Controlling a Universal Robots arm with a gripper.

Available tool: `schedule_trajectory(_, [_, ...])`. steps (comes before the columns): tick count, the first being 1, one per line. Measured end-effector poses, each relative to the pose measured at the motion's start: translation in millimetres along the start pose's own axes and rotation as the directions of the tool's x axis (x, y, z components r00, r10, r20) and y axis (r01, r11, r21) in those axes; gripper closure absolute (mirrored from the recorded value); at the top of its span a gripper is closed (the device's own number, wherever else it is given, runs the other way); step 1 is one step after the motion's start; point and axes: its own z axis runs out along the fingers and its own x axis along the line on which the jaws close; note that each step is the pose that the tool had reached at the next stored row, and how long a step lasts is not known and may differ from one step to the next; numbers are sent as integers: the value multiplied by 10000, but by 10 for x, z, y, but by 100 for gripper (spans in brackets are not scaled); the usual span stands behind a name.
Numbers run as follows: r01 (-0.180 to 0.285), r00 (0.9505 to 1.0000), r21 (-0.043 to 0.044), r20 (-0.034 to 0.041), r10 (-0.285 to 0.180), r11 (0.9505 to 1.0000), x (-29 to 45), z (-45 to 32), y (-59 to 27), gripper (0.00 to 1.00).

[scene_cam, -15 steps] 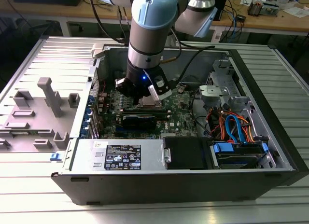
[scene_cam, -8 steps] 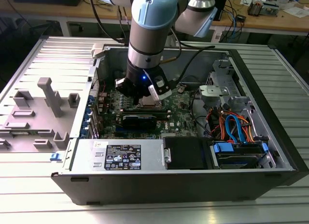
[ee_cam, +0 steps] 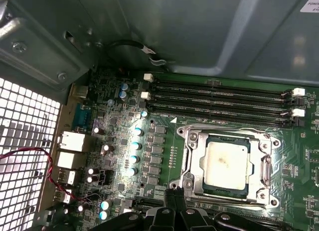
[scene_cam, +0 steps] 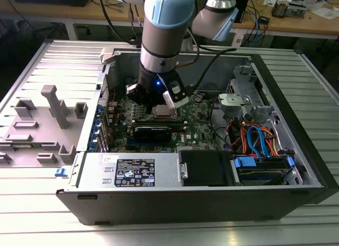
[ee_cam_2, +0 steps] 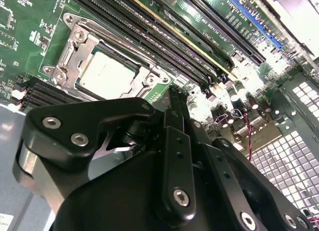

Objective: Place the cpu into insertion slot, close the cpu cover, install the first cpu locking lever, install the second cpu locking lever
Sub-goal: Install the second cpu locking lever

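The cpu (ee_cam: 227, 163) sits in the insertion slot (ee_cam: 185, 162) under the closed cpu cover (ee_cam: 264, 164), right of centre in the first wrist view; the gripper (ee_cam: 173, 195), jaws pinched together and empty, hangs beside it, apparently at the locking-lever stage.

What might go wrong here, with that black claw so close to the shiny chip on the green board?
The cpu already sits in the insertion slot with the cpu cover down around it. The gripper hovers just beside the socket edge, so a slight misaim could scrape the green motherboard or its small blue-topped capacitors. The memory slots run close alongside and could also be struck. The red wire nearby might snag.
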Motion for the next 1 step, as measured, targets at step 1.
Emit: schedule_trajectory(1, [0,10000,0,0,0,10000,0,0,0,89])
